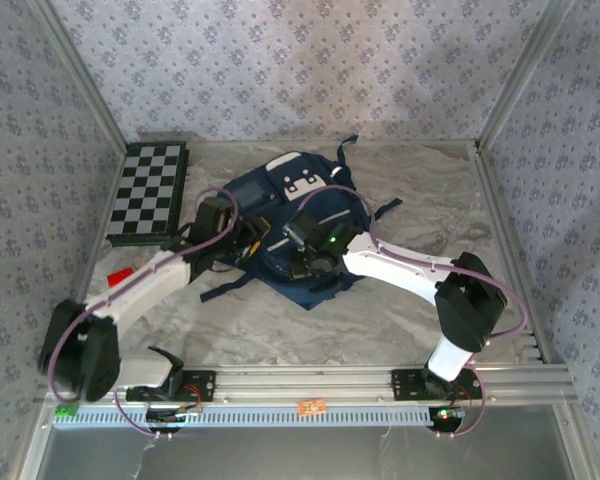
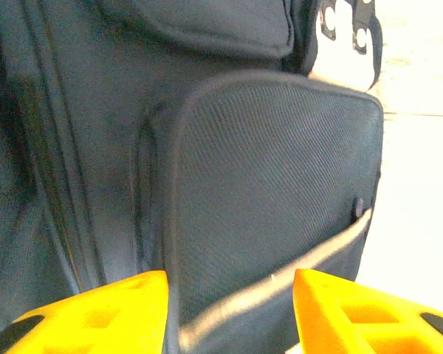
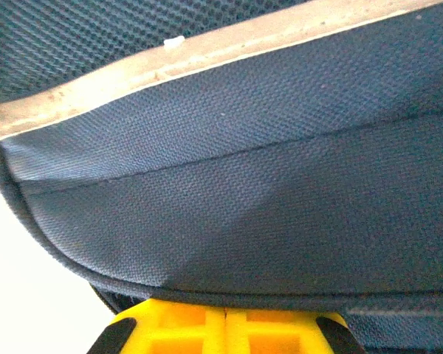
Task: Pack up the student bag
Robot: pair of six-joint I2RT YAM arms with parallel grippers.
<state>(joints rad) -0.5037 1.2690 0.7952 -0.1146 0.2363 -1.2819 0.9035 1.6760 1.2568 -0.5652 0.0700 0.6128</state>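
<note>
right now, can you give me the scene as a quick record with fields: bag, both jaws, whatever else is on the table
student bag: navy, lying mid-table
left jaws: open, yellow fingers set apart, the bag's front pocket just ahead of them
right jaws: shut, fingers pressed together, bag fabric lying over their tips; can't tell if any is pinched
chessboard: far left of the table, apart from the bag
red item: small, beside the left arm, too small to identify
</note>
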